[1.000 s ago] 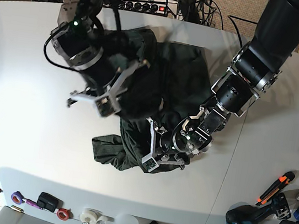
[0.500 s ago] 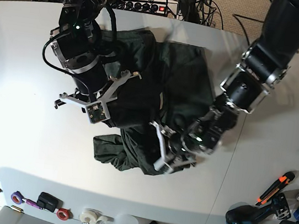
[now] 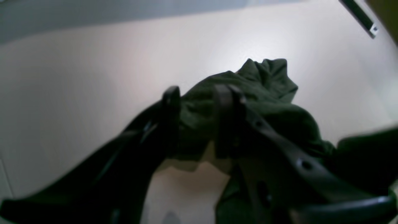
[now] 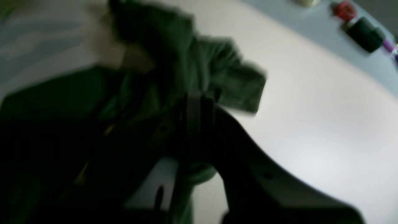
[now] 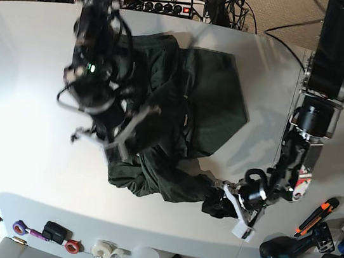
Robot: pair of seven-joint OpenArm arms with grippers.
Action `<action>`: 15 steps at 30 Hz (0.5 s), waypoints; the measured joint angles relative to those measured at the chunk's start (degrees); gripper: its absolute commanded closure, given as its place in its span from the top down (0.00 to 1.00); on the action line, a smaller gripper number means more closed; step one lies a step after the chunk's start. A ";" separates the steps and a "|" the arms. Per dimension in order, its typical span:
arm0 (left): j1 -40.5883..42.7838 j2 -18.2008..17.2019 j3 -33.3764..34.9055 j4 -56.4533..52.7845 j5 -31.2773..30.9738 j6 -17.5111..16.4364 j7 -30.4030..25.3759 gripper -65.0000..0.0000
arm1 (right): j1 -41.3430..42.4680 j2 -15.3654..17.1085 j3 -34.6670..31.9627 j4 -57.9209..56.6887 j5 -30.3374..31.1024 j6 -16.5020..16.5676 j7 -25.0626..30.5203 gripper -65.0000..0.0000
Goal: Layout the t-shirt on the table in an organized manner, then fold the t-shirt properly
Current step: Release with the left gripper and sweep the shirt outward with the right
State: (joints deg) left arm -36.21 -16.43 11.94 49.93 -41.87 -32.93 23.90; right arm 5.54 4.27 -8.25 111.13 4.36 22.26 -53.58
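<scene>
The dark green t-shirt (image 5: 206,114) lies crumpled on the white table (image 5: 20,114), partly lifted. My right gripper (image 5: 118,139) hangs over its left side, shut on a bunch of fabric. In the blurred right wrist view the right gripper (image 4: 192,118) pinches the t-shirt (image 4: 217,81), which hangs beyond it. My left gripper (image 5: 229,201) sits low near the front right, with a stretched tail of the shirt lying on the table beside it. In the left wrist view the left gripper (image 3: 197,93) has its fingers a little apart, and the t-shirt (image 3: 267,81) lies on the table beyond them.
Along the front edge lie tape rolls (image 5: 104,248), a red ring (image 5: 72,245) and a small black item (image 5: 54,231). A cordless drill (image 5: 282,254) and an orange-handled tool (image 5: 317,213) lie at the front right. A power strip (image 5: 167,6) and cables run behind the table.
The left arm has swung right and toward the front edge, leaving a tail of the shirt behind on the table. The right gripper has moved slightly frontward with its bunch of fabric.
</scene>
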 measured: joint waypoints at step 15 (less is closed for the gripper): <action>5.86 -7.04 0.13 0.07 -3.98 -6.56 -1.38 0.30 | 6.40 0.92 -0.02 -0.39 -10.67 -9.49 -0.35 0.00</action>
State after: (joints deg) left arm -30.35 -23.46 12.08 50.00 -45.84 -39.48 22.52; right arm 11.94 5.19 -8.27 110.74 -6.31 12.78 -53.93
